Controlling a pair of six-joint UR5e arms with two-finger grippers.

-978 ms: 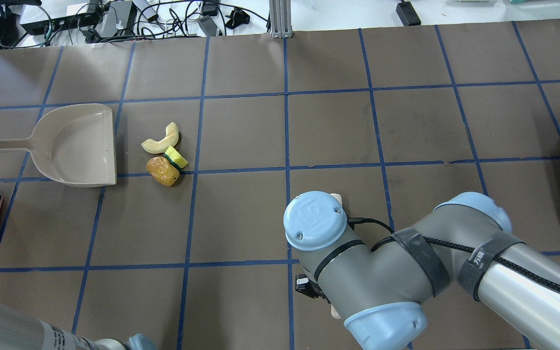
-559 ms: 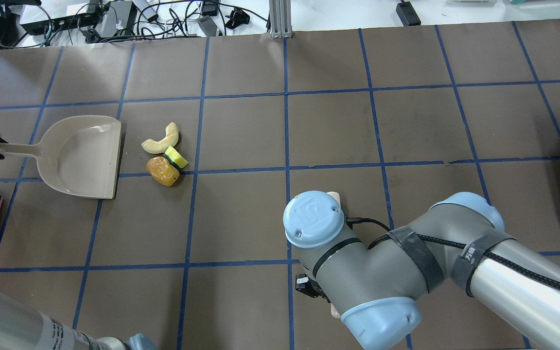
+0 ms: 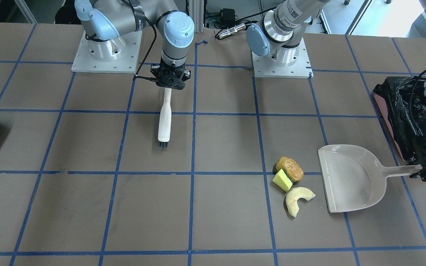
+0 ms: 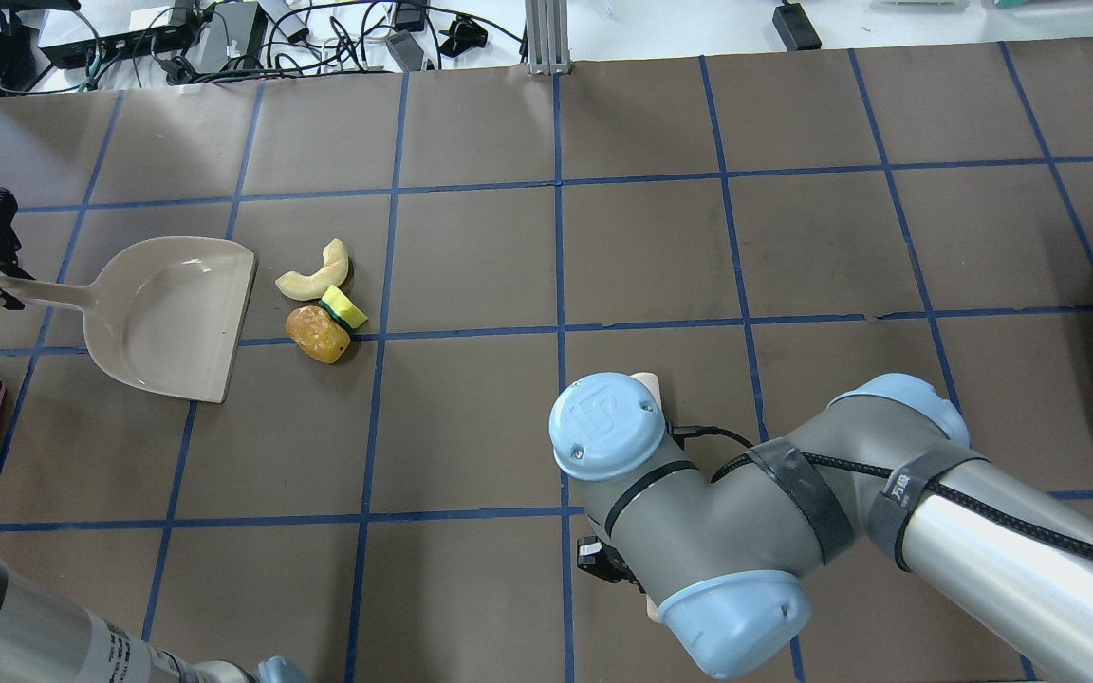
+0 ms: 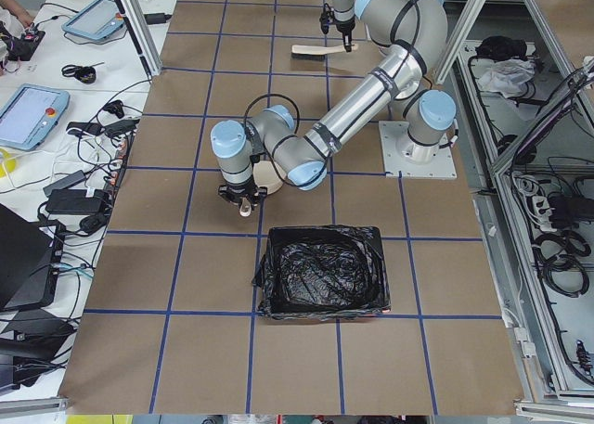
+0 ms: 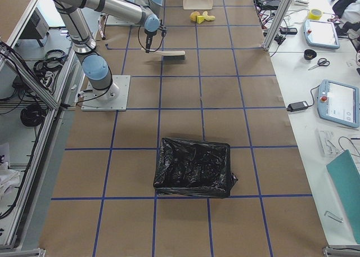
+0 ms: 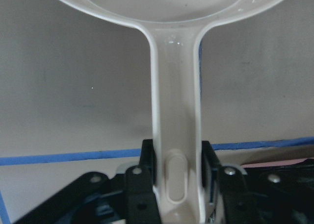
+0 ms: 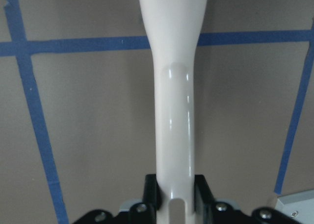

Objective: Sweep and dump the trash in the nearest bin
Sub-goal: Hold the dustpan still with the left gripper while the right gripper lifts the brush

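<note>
Dustpan [image 4: 172, 318] slides closer to the trash [image 4: 324, 304], its lip now near the pieces on the brown, blue-taped table [image 4: 660, 247]. Cables [image 4: 224, 38] crowd the far edge. Left gripper [image 3: 422, 170] clamps the pan's handle, trash beyond the pan. Right gripper [image 3: 171, 80] clenches the brush [image 3: 164, 123]. Bin [image 3: 405, 111] sits at the left edge.

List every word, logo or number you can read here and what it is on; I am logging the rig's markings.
"UR": logo embossed on the right arm's blue joint cap.
White print on that arm's black strap: too small to read.
Printed label on the left arm: too blurred to read.
Dustpan and brush: no text shows.
</note>
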